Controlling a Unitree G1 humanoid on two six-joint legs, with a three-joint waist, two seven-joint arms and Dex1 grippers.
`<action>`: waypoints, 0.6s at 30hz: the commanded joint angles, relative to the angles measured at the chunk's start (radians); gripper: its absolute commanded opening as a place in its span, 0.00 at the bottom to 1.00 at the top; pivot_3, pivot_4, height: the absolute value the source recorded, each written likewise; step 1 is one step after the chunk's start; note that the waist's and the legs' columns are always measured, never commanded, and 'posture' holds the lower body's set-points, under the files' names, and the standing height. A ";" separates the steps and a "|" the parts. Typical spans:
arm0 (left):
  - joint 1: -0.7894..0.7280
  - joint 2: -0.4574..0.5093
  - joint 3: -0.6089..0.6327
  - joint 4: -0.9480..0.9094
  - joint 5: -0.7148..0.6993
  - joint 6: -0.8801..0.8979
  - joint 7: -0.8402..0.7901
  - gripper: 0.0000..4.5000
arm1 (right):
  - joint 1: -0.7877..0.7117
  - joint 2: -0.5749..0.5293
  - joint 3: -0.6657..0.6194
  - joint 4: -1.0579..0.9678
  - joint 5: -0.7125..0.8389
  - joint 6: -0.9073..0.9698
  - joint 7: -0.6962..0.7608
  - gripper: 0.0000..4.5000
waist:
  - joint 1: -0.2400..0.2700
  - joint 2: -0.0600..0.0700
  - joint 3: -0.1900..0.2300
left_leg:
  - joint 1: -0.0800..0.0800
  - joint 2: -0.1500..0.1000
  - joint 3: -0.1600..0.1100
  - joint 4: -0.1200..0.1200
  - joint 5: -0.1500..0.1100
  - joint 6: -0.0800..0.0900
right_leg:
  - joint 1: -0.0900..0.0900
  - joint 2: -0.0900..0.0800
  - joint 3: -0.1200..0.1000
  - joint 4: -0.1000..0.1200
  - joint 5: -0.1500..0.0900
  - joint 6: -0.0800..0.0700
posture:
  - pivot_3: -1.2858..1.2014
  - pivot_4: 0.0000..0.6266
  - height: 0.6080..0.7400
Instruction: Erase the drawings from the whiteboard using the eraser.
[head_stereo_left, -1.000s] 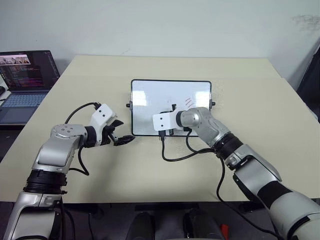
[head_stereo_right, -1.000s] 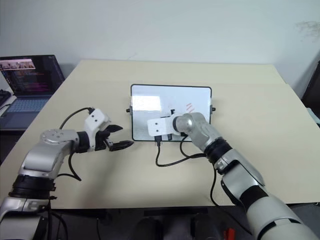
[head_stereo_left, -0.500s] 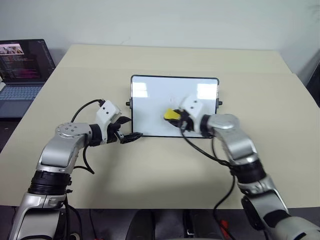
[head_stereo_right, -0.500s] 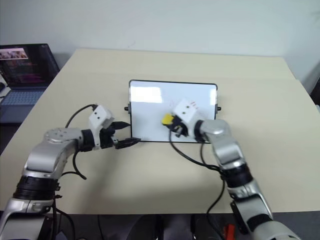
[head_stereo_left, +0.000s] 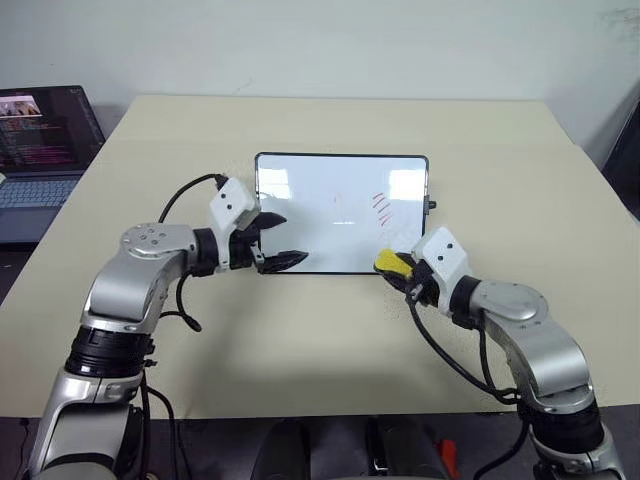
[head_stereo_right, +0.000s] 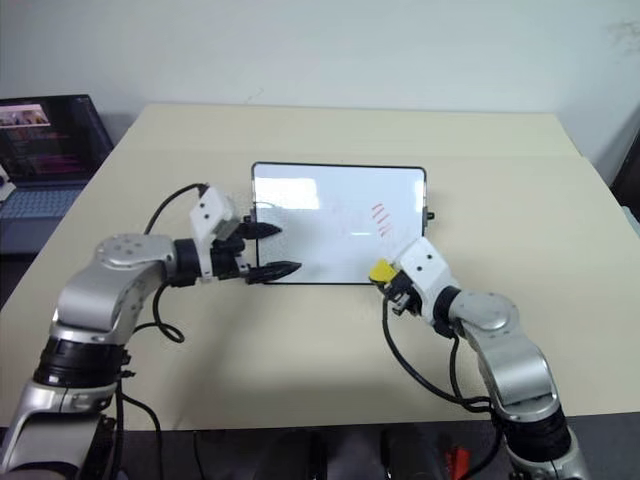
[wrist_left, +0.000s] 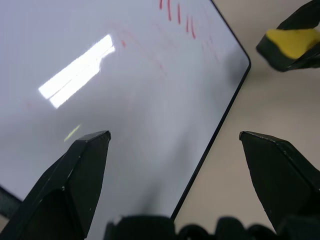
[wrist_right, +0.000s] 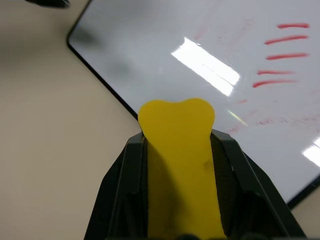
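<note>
my right gripper (head_stereo_left: 400, 268), clenched on the eraser (head_stereo_left: 391, 263), should press flat and sweep toward 12 o'clock across the drawings (head_stereo_left: 381, 206) while my open left gripper (head_stereo_left: 276, 238) steadies the whiteboard (head_stereo_left: 310, 190).

The whiteboard (head_stereo_left: 340, 212) lies flat on the table (head_stereo_left: 300, 340), a small glossy white rectangle in a thin black frame with rounded corners and a small black knob at its right side. Bright light patches reflect off its surface. The drawings (head_stereo_left: 381, 207) are a short row of slanted red strokes on the board's right part, with fainter red smudges toward its middle. The eraser (head_stereo_left: 390, 263) is a small yellow block on a dark base, pinched between the right gripper's (head_stereo_left: 398, 268) black fingers, just off the board's near right corner, above the table beside the frame.
</note>
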 joint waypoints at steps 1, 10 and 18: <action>-0.029 -0.012 -0.010 -0.025 0.000 -0.018 0.005 1.00 | -0.001 0.010 -0.040 -0.036 -0.011 -0.031 -0.079 0.29 | 0.000 0.000 0.000 | 0.000 0.000 0.000 0.000 0.000 0.000 | 0.000 0.000 0.000 0.000 0.000 0.000 | 0.52 0.24 1.00; -0.078 -0.063 -0.043 0.065 0.037 -0.056 0.031 1.00 | -0.132 -0.006 0.055 0.095 -0.076 -0.130 -0.157 0.29 | -0.003 0.000 0.000 | 0.001 0.000 0.001 0.001 0.000 0.000 | 0.000 0.001 0.002 0.001 0.000 0.000 | 0.52 0.24 1.00; -0.111 -0.089 -0.071 0.113 0.054 -0.089 0.008 1.00 | -0.431 0.028 0.113 0.535 -0.175 -0.367 -0.251 0.29 | 0.000 0.000 0.000 | 0.003 0.001 0.003 0.001 0.000 0.000 | 0.001 0.005 0.004 0.001 0.001 0.000 | 0.52 0.24 1.00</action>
